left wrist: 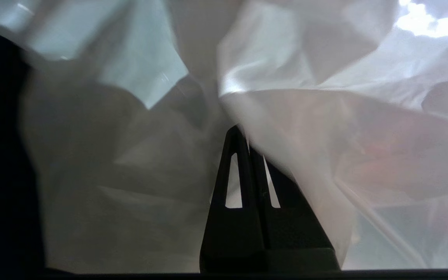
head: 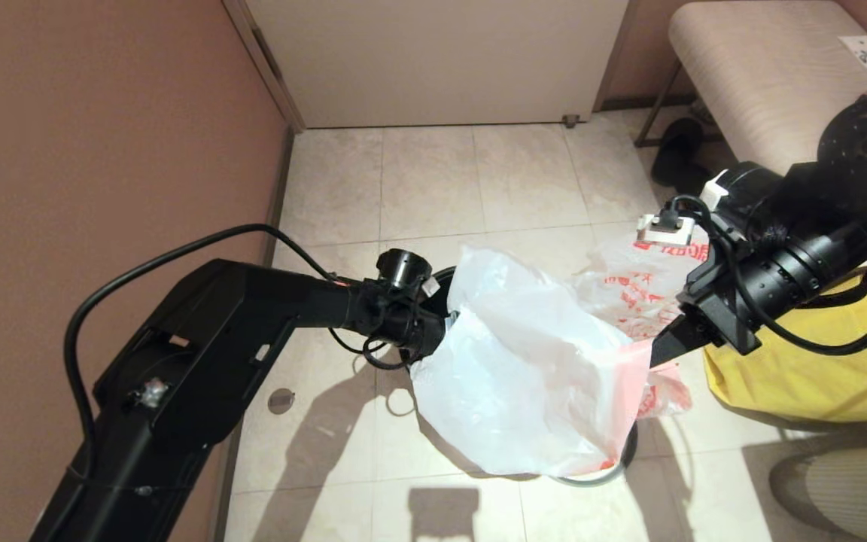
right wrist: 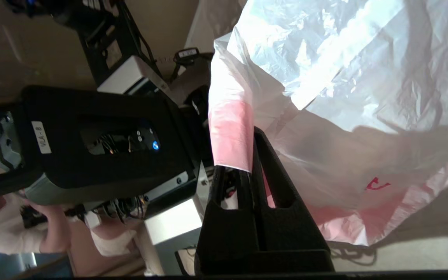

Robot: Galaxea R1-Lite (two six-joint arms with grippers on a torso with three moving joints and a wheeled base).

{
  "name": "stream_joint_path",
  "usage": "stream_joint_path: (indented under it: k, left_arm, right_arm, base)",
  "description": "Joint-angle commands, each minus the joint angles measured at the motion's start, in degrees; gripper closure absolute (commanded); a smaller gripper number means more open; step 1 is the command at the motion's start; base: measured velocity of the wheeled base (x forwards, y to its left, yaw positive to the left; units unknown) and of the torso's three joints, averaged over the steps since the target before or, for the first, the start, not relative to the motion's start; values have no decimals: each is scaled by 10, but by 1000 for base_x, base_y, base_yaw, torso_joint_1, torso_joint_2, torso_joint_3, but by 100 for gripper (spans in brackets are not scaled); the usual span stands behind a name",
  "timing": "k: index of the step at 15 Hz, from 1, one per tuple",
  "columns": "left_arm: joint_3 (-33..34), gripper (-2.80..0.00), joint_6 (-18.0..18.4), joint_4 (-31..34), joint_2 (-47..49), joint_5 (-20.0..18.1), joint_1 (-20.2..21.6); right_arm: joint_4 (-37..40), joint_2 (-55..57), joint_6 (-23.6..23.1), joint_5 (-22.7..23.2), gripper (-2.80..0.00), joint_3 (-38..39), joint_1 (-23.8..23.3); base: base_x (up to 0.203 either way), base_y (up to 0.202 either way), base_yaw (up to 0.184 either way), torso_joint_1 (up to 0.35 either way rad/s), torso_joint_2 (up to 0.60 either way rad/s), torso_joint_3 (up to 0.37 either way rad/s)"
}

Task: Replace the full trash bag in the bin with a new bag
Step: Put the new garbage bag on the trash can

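Note:
The new bag [head: 524, 369], white and crinkled with a pink edge band [right wrist: 230, 132], hangs stretched between my two grippers. My left gripper [head: 437, 339] is shut on its left side; white film fills the left wrist view around the gripper [left wrist: 243, 134]. My right gripper [head: 661, 348] is shut on the pink edge [right wrist: 252, 136]. The black bin [head: 442, 284] is almost wholly hidden under the bag, with only arcs of its rim showing. A thin grey hoop [head: 588, 479] peeks out below the bag. The full trash bag [head: 629, 290], with red print, lies behind on the floor.
A yellow fabric bag [head: 802, 376] lies on the floor at the right, under my right arm. A padded bench [head: 765, 68] stands at the back right with a dark shoe [head: 674, 154] beneath it. A brown wall [head: 102, 135] runs along the left, and a door [head: 441, 60] is at the back.

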Motion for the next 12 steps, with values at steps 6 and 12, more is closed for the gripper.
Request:
stream_joint_path:
  k: [6, 12]
  left_arm:
    - [0, 0, 1, 23, 54, -2, -7]
    - [-29, 0, 2, -15, 112, 108, -27]
  right_arm:
    - [-107, 52, 125, 72, 0, -19, -44]
    - [-410, 73, 489, 63, 0, -18, -21]
  base:
    - [0, 0, 0, 0, 0, 0]
    - [0, 0, 0, 0, 0, 0]
